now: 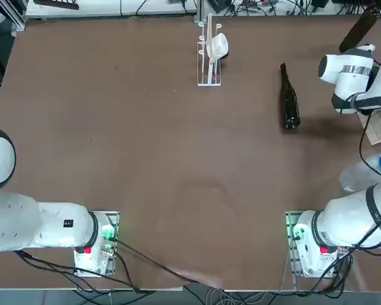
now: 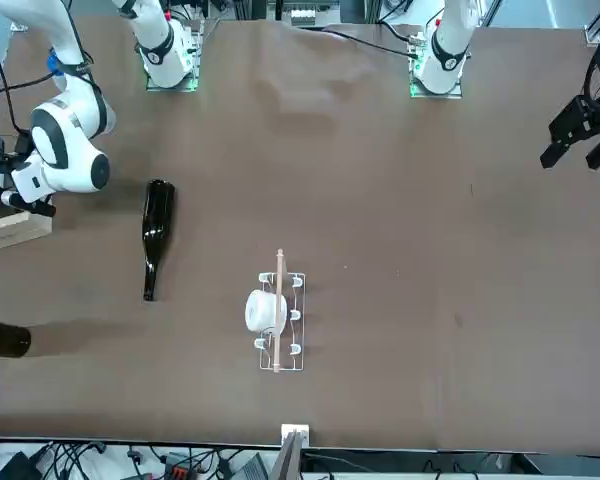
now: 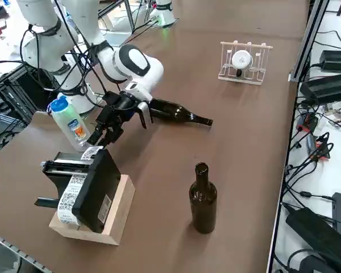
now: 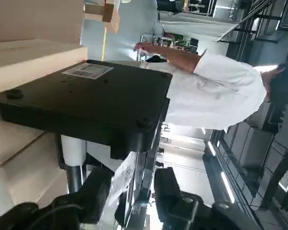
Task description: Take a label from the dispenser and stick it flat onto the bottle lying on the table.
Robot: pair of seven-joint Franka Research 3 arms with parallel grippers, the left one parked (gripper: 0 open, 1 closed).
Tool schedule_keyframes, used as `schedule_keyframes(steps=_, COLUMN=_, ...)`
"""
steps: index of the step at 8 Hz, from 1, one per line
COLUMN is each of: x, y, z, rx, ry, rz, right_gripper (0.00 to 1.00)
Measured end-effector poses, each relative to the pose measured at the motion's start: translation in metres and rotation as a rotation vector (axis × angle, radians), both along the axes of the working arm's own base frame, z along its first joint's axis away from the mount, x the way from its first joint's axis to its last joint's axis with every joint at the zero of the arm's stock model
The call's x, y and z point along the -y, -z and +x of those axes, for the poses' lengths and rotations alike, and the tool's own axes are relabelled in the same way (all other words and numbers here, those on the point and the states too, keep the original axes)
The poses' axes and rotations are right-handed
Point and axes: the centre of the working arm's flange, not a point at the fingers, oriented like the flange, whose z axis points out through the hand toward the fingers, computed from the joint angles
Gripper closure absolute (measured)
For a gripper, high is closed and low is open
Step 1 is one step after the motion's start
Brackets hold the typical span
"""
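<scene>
Pincer of the right arm hangs open at the black printer, its 2 fingers either side of a label strip, while the bottle lies on the tabletop nearby.

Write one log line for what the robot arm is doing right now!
stage: picking label | right gripper: open, at black dispenser, either side of label | bottle: lying on table, untouched
</scene>
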Motion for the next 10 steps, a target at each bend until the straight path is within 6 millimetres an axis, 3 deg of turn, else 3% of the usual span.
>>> schedule_keyframes(steps=2, x=-0.0001, y=-0.0010, z=0.0005, rx=0.003, ry=0.000, rz=-0.003, right_gripper=0.59)
schedule_keyframes(steps=4, x=0.0000, y=-0.0025, z=0.0006, rx=0.007, ry=0.001, rz=-0.004, right_gripper=0.78)
schedule_keyframes(steps=6, x=0.0000, y=-0.0035, z=0.0007, rx=0.010, ry=0.001, rz=-0.004, right_gripper=0.84)
schedule_keyframes(steps=7, x=0.0001, y=-0.0037, z=0.0007, rx=0.010, ry=0.001, rz=-0.005, right_gripper=0.93)
schedule_keyframes(steps=10, x=0.0002, y=-0.0066, z=0.0014, rx=0.018, ry=0.002, rz=-0.006, right_gripper=0.99)
